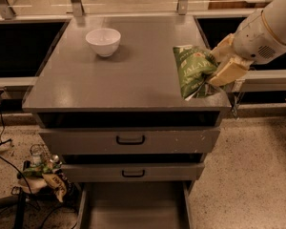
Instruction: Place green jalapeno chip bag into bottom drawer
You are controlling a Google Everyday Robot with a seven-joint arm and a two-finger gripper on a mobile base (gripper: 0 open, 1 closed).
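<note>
A glossy green jalapeno chip bag [192, 69] is held upright just above the right front part of the grey cabinet top. My gripper [218, 69] is shut on the bag's right side, coming in from the right on a white arm. Far below, the bottom drawer [133, 205] is pulled out, a wide shallow grey tray with a bare floor.
A white bowl [103, 41] sits on the cabinet top [109, 80] at the back left. Two shut grey drawers with black handles [130, 140] lie above the open one. Packets and cables [45, 175] clutter the floor at the lower left.
</note>
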